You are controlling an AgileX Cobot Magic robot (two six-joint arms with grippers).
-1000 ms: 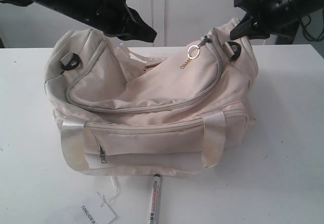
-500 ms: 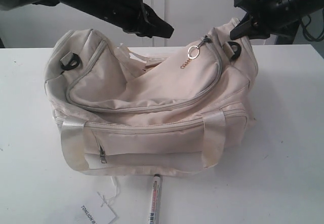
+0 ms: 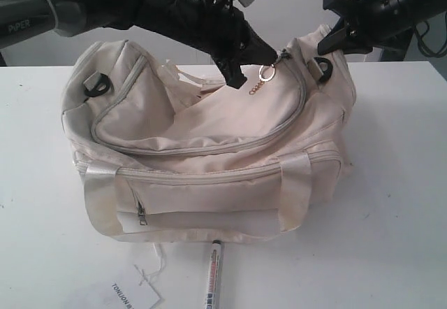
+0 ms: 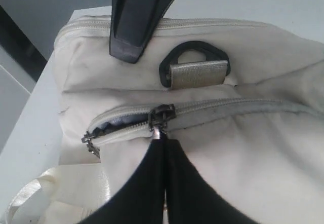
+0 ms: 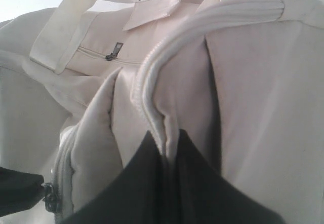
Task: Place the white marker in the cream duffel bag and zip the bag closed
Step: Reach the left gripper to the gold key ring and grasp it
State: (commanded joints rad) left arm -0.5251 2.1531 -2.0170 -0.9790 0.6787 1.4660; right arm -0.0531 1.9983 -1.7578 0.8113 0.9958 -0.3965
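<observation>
White slim marker (image 3: pixel 213 275) with black cap and red-and-black printed barrel: flat on the white table (image 3: pixel 391 218) at its near edge, cap end just short of the bag's front. Not in the bag, not held.

Beside it, towards the near-left corner, flat white paper tag (image 3: pixel 133 296) on a string.

Behind both, across the middle of the table, large soft cream fabric duffel bag (image 3: pixel 209 127). Curved top zip shut along most of its length; parted only for a short stretch behind the dark metal zip slider (image 4: pixel 162 116), near the bag's right end. Thin gold ring pull (image 3: pixel 266 71) hanging there.

Left gripper (image 4: pixel 164 150), reaching across: pads pressed together right at the slider, seemingly pinching its tab. Right gripper (image 5: pixel 169 138): narrow, nipping a piped fold at the bag's right end, likely as an anchor.

Judged early in the task: opening barely begun. Left to do: draw the zip open, fetch the marker, drop it in, zip shut.
</observation>
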